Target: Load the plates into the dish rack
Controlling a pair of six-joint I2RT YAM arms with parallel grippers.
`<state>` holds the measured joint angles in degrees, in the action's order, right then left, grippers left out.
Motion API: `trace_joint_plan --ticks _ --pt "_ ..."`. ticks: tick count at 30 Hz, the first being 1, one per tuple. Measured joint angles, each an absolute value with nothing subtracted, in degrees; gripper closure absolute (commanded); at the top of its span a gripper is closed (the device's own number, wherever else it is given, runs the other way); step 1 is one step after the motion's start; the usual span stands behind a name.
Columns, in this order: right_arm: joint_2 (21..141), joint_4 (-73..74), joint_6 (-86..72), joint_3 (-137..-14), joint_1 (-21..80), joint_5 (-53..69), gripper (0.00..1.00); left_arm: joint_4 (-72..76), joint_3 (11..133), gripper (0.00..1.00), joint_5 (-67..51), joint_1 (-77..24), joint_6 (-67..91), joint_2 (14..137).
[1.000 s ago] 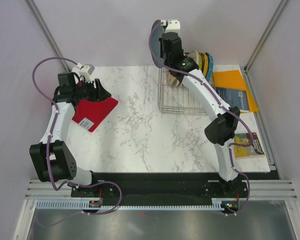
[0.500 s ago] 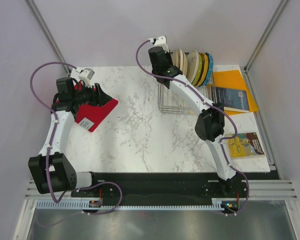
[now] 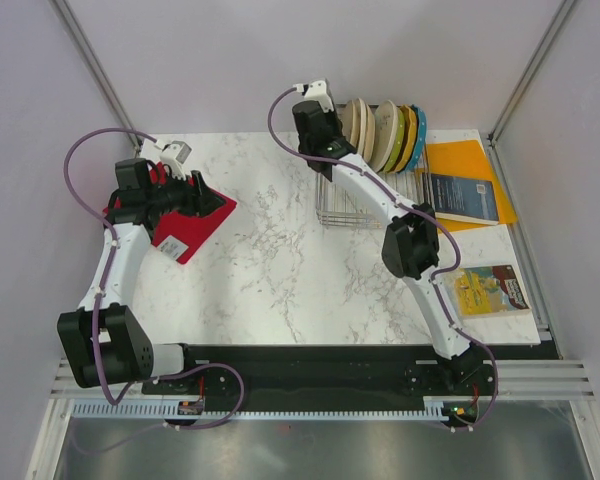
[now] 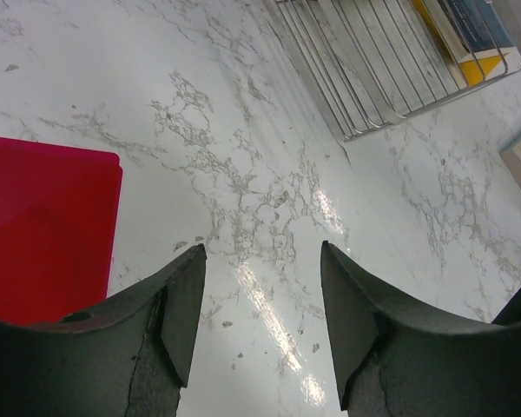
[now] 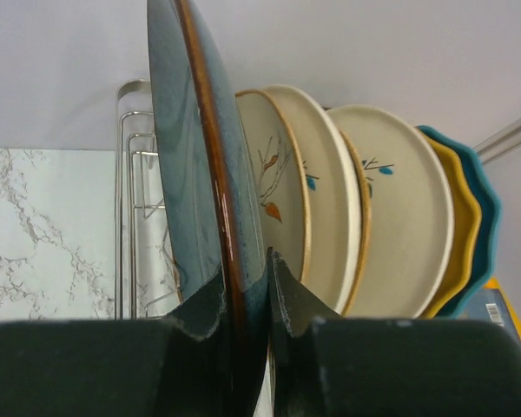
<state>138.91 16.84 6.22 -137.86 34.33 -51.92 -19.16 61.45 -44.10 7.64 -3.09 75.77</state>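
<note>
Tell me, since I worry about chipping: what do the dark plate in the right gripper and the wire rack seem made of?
The dark plate is likely glazed ceramic: glossy mottled blue-grey face, brown rim. The dish rack looks like plated or stainless steel wire: thin silver rods with bright glints.

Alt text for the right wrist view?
Right gripper clamps the rim of an upright dark teal-grey plate, edge-on. To its right stand cream plates with branch drawings, then a yellow plate and a teal plate; dish rack wires show behind at left.
</note>
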Motion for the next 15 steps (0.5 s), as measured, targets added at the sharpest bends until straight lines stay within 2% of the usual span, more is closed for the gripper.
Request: trace_joint_plan --ticks 15 --pt "141.32 15.35 6.09 -139.81 33.93 -52.69 1.00 -19.11 61.45 0.37 -44.14 7.92 -3.11 76.31"
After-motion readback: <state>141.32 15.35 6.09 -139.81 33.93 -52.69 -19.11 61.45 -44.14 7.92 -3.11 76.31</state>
